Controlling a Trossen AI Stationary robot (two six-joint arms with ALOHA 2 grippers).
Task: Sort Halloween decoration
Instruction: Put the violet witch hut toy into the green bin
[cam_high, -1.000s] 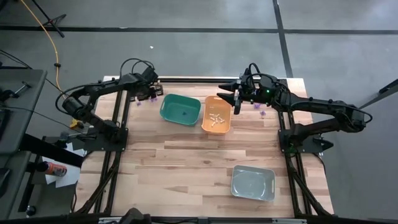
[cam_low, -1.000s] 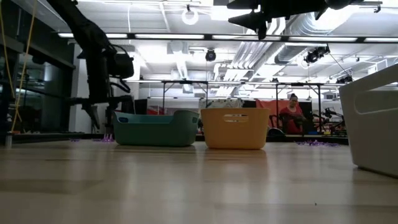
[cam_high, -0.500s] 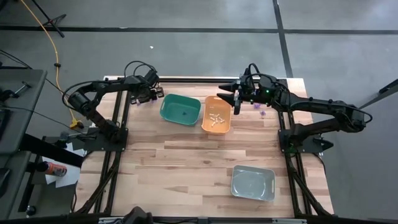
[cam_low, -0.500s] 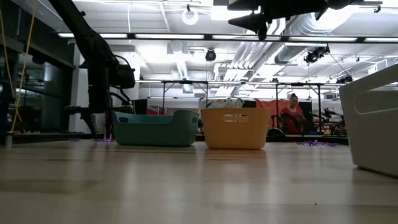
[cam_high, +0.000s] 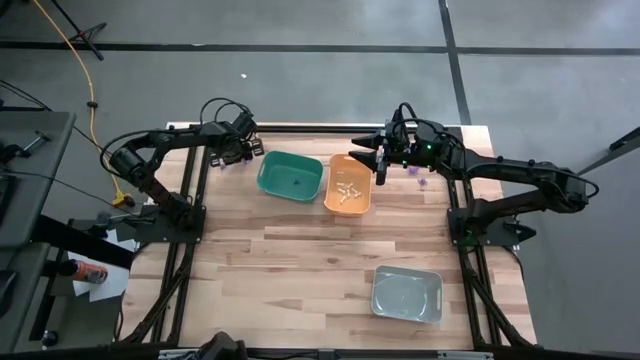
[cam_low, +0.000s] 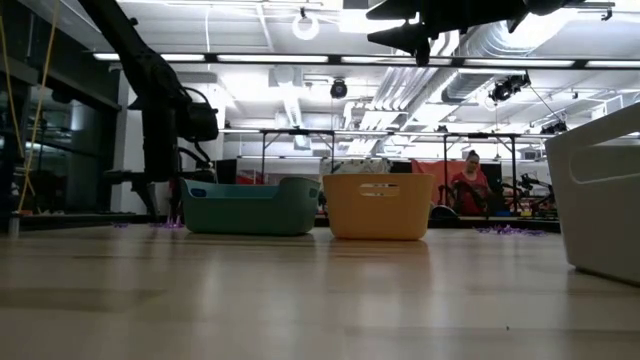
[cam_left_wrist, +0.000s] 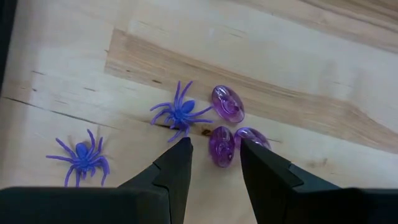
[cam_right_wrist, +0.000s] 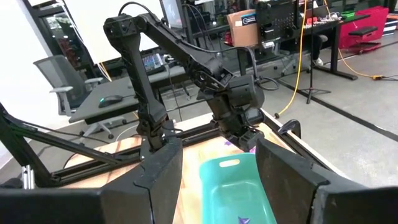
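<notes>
At the table's far left corner lie the purple Halloween decorations: two spiders and three oval trinkets. My left gripper points down over them, open. Its fingertips stand on either side of the middle oval trinket, and I see no touch. My right gripper hangs level and open, high above the orange bin, with nothing between its fingers. Cream trinkets lie in the orange bin.
A green bin stands next to the orange one at the far middle, and a grey bin at the near right. A few purple trinkets lie under the right arm at the far right. The middle of the wooden table is bare.
My left gripper has sunk a little toward the purple trinkets at the far left corner, then kept still. Its fingers have not visibly opened or shut.
</notes>
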